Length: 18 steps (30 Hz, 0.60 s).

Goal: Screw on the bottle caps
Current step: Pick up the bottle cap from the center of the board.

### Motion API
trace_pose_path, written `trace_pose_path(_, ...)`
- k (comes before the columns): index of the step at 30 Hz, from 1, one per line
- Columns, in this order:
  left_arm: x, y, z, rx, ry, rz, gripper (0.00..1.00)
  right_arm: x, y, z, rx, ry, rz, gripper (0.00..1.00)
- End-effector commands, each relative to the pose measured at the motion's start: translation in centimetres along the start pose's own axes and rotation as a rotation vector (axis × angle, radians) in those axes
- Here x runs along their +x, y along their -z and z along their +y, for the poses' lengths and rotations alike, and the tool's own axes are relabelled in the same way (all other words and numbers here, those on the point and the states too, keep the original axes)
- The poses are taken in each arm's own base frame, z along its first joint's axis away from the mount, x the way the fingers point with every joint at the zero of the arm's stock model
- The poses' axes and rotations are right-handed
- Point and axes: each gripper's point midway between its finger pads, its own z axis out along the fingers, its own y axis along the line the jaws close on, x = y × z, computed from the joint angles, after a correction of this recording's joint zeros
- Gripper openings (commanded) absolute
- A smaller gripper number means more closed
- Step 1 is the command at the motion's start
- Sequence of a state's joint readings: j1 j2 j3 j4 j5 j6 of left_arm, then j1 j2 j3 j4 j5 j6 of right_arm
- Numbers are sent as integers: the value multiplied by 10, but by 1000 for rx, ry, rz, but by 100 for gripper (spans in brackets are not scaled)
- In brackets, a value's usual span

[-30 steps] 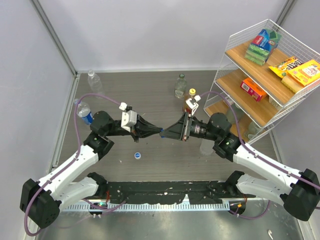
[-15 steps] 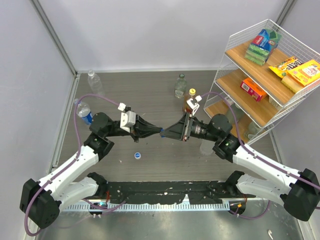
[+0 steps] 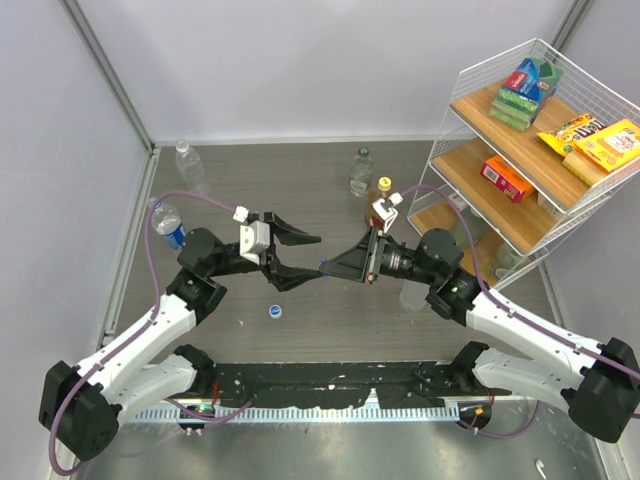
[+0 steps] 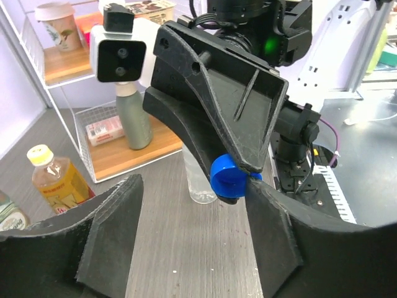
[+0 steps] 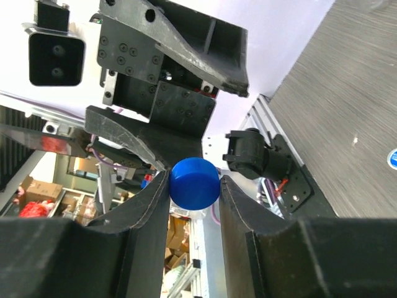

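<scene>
Your right tool (image 3: 330,266) pinches a dark blue cap (image 5: 195,182) between its fingertips, held above the middle of the surface (image 3: 300,190). Your left tool (image 3: 307,260) faces it tip to tip, jaws spread wide and holding nothing. The cap sits at the mouth of that gap. A white cap with a blue middle (image 3: 274,311) lies on the surface, nearer the arm bases.
</scene>
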State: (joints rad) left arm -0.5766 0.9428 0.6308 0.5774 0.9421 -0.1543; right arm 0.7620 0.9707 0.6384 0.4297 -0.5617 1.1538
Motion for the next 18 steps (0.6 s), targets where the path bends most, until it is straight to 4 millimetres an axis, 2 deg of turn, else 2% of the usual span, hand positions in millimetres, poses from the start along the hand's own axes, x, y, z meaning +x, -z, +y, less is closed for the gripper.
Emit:
trace_pose_path(1,-5,8,7,-87,-39,-5,72,-19,5,16,5,85,-70,27)
trace_pose_path(4,-3,14,4,-109,-58,20,72,-27,9,7,86,120,-107,27)
trace_pose_path(7,2,26,15,-231,-38,45,77,-33,21,-14,229,156,-134,27)
trace_pose_path(8,3,31,22,-291,-28,50,79,-41,23,-16,264,170,-171,27)
trace_pose_path(9,3,37,28,-353,-12,49,84,-39,29,-27,323,181,-162,27)
trace_pose_path(10,4,45,40,-453,21,41,91,-48,32,-26,353,201,-202,27)
trace_pose_path(11,1,55,52,-567,60,20,99,-48,39,-36,412,212,-202,27)
trace_pose_path(13,-4,96,92,-939,207,-44,100,-59,49,-46,507,245,-248,27)
trace_pose_path(15,13,153,115,-1342,384,-49,100,-63,55,-49,551,275,-261,27)
trace_pose_path(16,21,173,116,-1461,412,-19,100,-64,56,-49,557,284,-261,27)
trace_pose_path(18,52,193,112,-1551,394,107,100,-66,58,-51,573,308,-264,27)
